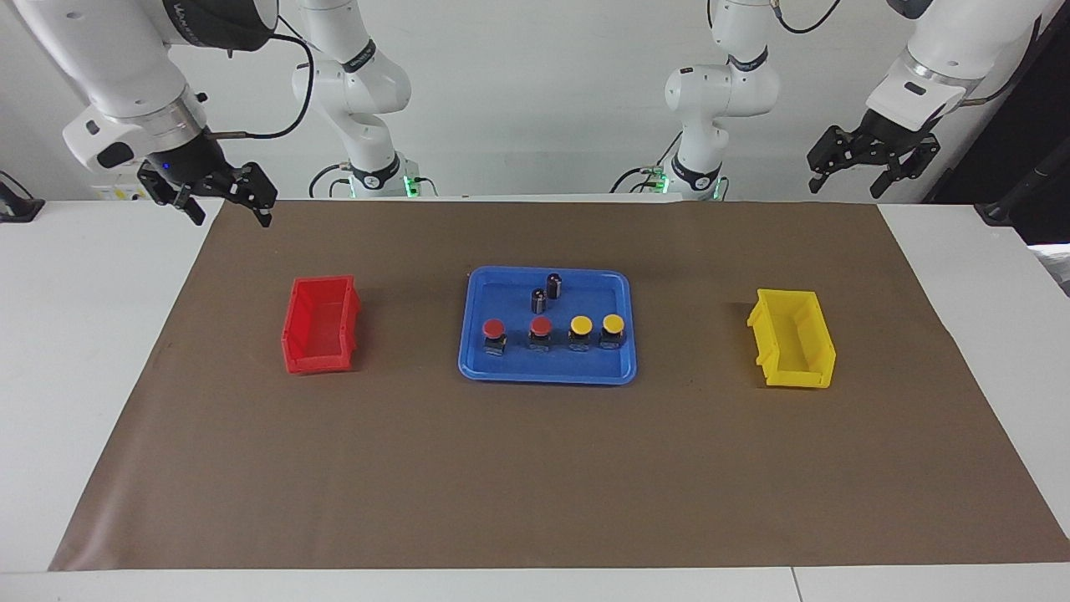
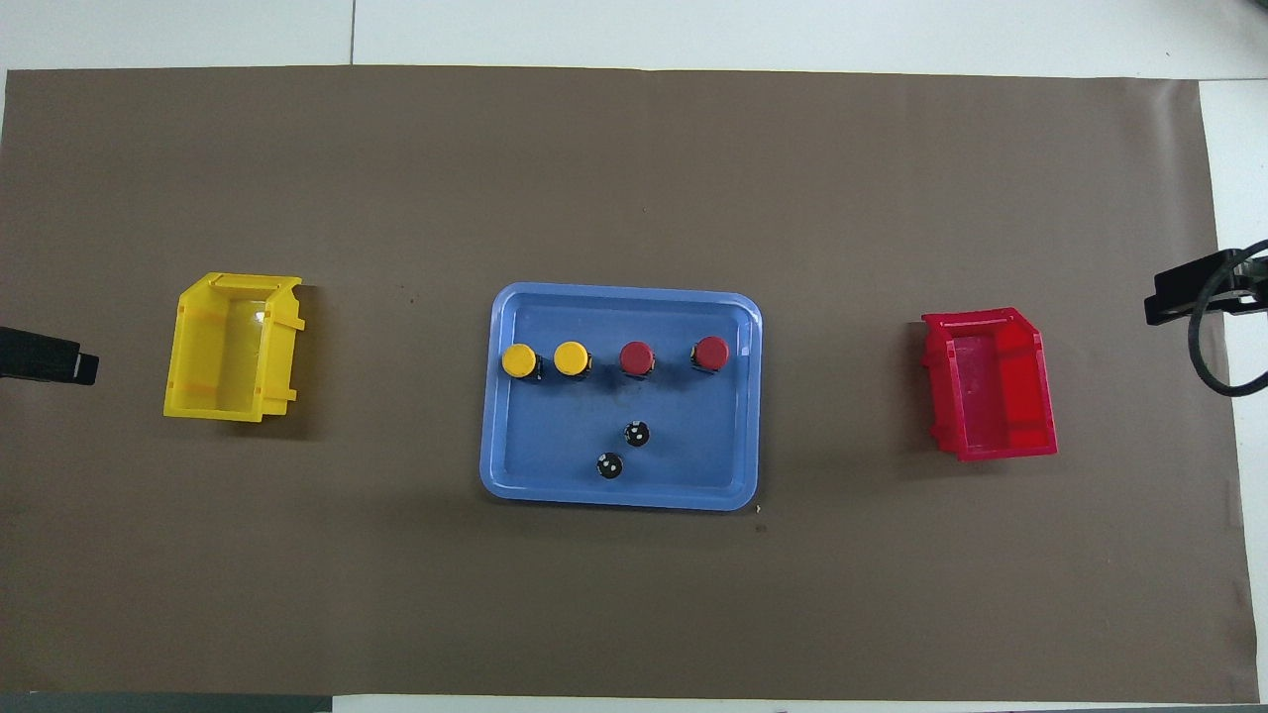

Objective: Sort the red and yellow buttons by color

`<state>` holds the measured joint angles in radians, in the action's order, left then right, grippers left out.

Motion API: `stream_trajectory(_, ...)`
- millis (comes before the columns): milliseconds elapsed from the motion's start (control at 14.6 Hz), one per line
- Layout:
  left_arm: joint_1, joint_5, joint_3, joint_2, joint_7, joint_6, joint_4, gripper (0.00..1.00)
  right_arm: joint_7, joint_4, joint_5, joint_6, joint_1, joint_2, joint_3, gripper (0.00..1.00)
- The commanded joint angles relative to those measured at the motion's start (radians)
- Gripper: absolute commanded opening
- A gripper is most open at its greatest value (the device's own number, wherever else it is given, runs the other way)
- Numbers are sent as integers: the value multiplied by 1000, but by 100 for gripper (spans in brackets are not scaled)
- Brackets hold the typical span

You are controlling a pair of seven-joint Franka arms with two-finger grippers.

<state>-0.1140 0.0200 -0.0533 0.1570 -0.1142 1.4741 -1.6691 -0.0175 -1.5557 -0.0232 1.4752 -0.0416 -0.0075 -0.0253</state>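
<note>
In the middle of the frame you have four push buttons in a row inside the shallow blue plastic tray point(image 1: 547, 374): two red-capped buttons point(image 1: 494, 327) point(image 1: 541, 326) toward the right arm's end, two yellow-capped buttons point(image 1: 581, 324) point(image 1: 613, 323) toward the left arm's end, each on a black-and-silver block. From overhead the caps hide those blocks almost entirely. Two dark capless cylinders point(image 1: 553, 285) stand upright in the same tray, nearer the robots. Beside the tray on the brown mat point(image 1: 535, 485), well apart from it, the red plastic bin point(image 1: 321, 324) lies at centre-left of the facing view and the yellow plastic bin point(image 1: 792, 338) at centre-right. Your right gripper point(image 1: 226, 205) hangs at upper left over the mat's corner, jaws spread and holding nothing; your left gripper point(image 1: 869, 171) waits at upper right, likewise spread and empty. Overhead, only dark tips show at the frame edges.
</note>
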Motion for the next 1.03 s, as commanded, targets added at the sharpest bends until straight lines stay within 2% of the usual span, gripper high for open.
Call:
stream_trajectory(0, 7, -18, 7, 13, -1, -1, -6, 100, -25, -18, 12, 11, -6, -17, 1, 100)
stream_trajectory(685, 7, -18, 7, 13, -1, -1, -6, 100, -32, -26, 11, 14, -1, -20, 5, 100)
stream_trajectory(960, 7, -18, 6, 13, 2, -3, -6, 100, 36, 51, 41, -4, -3, 20, 77, 100)
